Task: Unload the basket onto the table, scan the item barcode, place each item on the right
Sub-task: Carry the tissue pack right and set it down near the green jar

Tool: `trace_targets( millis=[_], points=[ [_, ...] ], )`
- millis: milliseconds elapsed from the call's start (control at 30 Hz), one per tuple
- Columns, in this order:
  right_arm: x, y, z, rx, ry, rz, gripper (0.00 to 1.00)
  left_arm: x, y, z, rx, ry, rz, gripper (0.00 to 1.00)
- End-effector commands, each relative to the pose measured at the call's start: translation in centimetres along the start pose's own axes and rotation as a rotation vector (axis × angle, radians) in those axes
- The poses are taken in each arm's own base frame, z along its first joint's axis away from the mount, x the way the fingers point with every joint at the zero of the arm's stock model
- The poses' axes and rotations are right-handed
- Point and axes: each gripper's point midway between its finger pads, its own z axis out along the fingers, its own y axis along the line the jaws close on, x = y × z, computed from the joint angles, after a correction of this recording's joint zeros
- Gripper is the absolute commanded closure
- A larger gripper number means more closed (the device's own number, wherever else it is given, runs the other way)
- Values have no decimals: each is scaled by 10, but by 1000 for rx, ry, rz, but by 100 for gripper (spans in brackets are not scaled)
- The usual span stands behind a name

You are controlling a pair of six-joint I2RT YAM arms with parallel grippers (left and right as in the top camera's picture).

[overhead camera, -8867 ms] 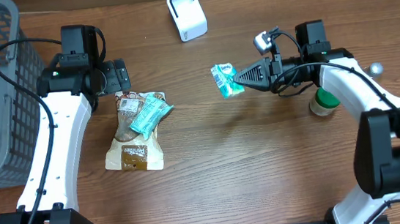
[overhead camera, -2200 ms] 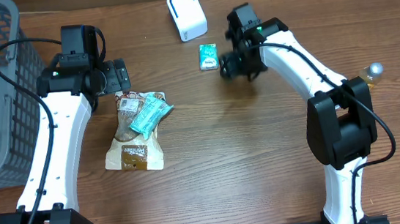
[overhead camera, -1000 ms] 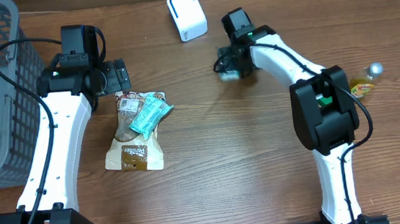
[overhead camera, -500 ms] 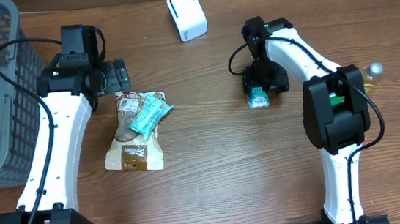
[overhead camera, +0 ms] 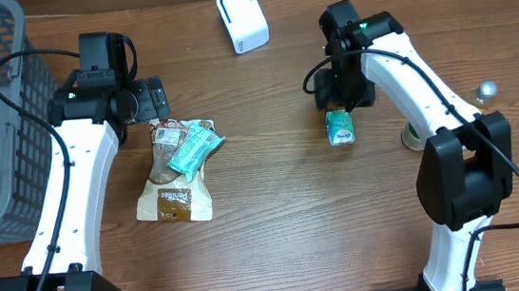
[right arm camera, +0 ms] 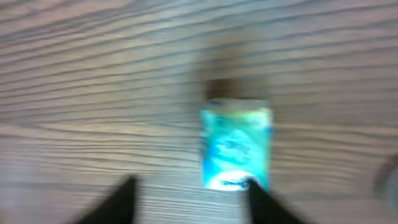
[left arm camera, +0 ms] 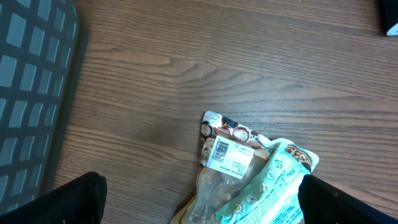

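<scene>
Right wrist: teal packet [right arm camera: 235,148] just ahead of parted right jaws

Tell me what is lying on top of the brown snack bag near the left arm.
A teal packet lies slanted across the upper part of the brown snack bag. The bag's white label shows; the print beneath the packet is covered.

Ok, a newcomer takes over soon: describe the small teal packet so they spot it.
From the white box at the table's far edge, look right and nearer, beside the right gripper. The small teal packet lies alone on bare wood, unlike the larger teal pouch atop a brown bag.
</scene>
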Motion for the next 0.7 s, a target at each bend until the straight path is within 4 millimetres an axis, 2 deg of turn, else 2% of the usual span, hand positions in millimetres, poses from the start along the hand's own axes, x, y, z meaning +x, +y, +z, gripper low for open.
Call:
trace_targets(
  millis=[0,67,367,500,667],
  points=[
    [4,32,9,-140,40,-17,79,-5,4,-4,-12,-20,5,0],
    [4,41,14,-142,36,-34,86,-5,4,-4,-12,-20,5,0],
    [7,57,44,-127,-11,-94,85,-5,4,-4,-12,-20,5,0],
    [13,51,60,-113,-6,-91,82,-5,4,-4,-12,-20,5,0],
    [15,18,74,46,-23,-81,81,-5,4,-4,-12,-20,5,1]
  ],
)
